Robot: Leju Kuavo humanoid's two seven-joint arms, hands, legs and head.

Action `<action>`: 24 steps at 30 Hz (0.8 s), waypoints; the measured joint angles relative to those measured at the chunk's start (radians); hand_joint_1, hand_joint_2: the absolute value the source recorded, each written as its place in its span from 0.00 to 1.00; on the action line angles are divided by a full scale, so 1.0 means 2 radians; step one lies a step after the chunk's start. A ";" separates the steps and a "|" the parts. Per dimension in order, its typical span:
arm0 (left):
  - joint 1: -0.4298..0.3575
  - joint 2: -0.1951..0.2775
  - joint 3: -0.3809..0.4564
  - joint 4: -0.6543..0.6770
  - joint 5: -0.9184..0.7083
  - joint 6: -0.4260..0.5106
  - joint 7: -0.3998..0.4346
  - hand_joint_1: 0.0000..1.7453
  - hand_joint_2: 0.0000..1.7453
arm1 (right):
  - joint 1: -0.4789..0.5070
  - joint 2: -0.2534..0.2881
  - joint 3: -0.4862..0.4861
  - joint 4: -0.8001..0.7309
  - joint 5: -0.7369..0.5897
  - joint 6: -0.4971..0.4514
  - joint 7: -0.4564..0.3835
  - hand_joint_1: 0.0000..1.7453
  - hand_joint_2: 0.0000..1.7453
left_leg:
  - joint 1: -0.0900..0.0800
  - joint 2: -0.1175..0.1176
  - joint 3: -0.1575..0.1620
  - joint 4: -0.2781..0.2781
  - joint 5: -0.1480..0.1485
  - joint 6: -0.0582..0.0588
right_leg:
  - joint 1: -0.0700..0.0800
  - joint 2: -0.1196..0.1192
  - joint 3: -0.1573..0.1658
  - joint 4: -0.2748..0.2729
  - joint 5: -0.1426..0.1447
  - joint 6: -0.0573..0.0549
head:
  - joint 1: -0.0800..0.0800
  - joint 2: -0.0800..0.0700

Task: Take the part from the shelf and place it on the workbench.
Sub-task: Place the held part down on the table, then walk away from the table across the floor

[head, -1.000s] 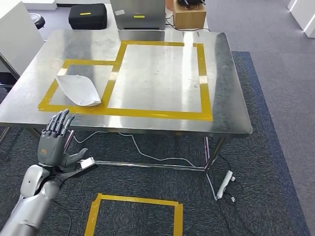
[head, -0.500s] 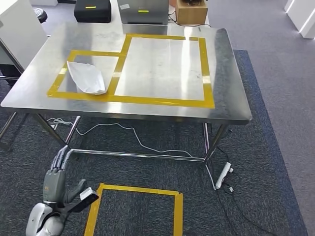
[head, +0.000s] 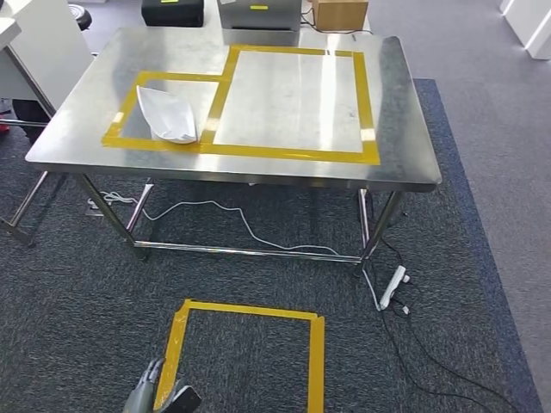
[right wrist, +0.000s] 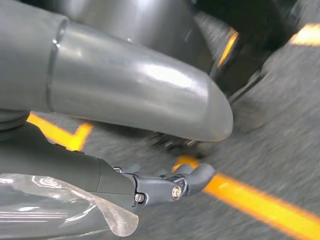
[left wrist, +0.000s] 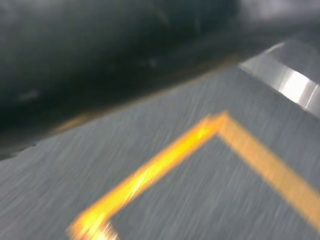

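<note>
Part [head: 167, 115]: white, flat, curved sheet lying on the workbench [head: 403, 138], inside the smaller yellow-taped box at the left side of the top; nothing touches it
Workbench: steel top with two yellow tape outlines; the larger one holds nothing
Left hand [head: 159, 398]: fingertips show at the lower edge of the head view, low over the carpet near the floor tape square [head: 247, 357], well apart from the part; wide or narrow cannot be told
Right hand [right wrist: 166, 187]: hangs over the carpet in its wrist view, fingers extended, nothing seen in them; clear film in the foreground looks like a cover on the arm
Under bench: white cable and power strip [head: 392, 288]
Progress: judged done, the part rests on the workbench, no hand on it
Left to do: seemingly nothing
</note>
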 joint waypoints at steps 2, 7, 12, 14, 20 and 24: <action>0.005 -0.004 0.000 0.029 0.001 -0.030 0.037 0.00 0.00 | 0.003 0.000 -0.007 0.005 -0.006 -0.010 0.018 0.00 0.00 | 0.001 -0.001 -0.005 0.006 -0.012 -0.005 | -0.003 -0.003 -0.009 -0.002 0.010 -0.006 | -0.001 0.000; 0.012 -0.009 0.000 0.071 0.010 -0.066 0.128 0.00 0.00 | 0.006 -0.001 -0.027 0.014 -0.027 -0.033 0.055 0.00 0.00 | 0.011 -0.001 -0.024 0.139 -0.109 -0.021 | -0.006 -0.011 -0.045 0.010 0.036 -0.009 | -0.007 0.000; 0.011 -0.012 -0.001 0.086 -0.002 -0.072 0.148 0.00 0.00 | 0.006 -0.001 -0.042 0.019 -0.039 -0.039 0.064 0.00 0.00 | 0.016 -0.001 0.066 0.041 -0.077 -0.025 | -0.011 -0.014 -0.090 0.042 0.049 0.002 | -0.009 0.000; 0.011 -0.015 -0.002 0.088 -0.004 -0.070 0.142 0.00 0.00 | 0.006 -0.002 -0.047 0.020 -0.042 -0.039 0.064 0.00 0.00 | 0.013 -0.002 0.080 0.012 -0.086 -0.019 | -0.011 -0.014 -0.097 0.047 0.055 0.008 | -0.010 0.000; 0.010 -0.021 -0.002 0.094 -0.004 -0.065 0.133 0.00 0.00 | 0.010 -0.004 -0.056 0.025 -0.044 -0.038 0.064 0.00 0.00 | 0.013 0.002 0.044 0.009 -0.056 0.006 | -0.013 -0.004 -0.129 0.122 -0.021 0.024 | -0.005 0.000; 0.010 -0.023 -0.002 0.095 -0.004 -0.065 0.132 0.00 0.00 | 0.010 -0.004 -0.057 0.026 -0.044 -0.038 0.064 0.00 0.00 | 0.013 0.002 0.010 0.010 -0.029 0.004 | -0.013 -0.004 -0.114 0.182 -0.021 0.024 | -0.004 0.000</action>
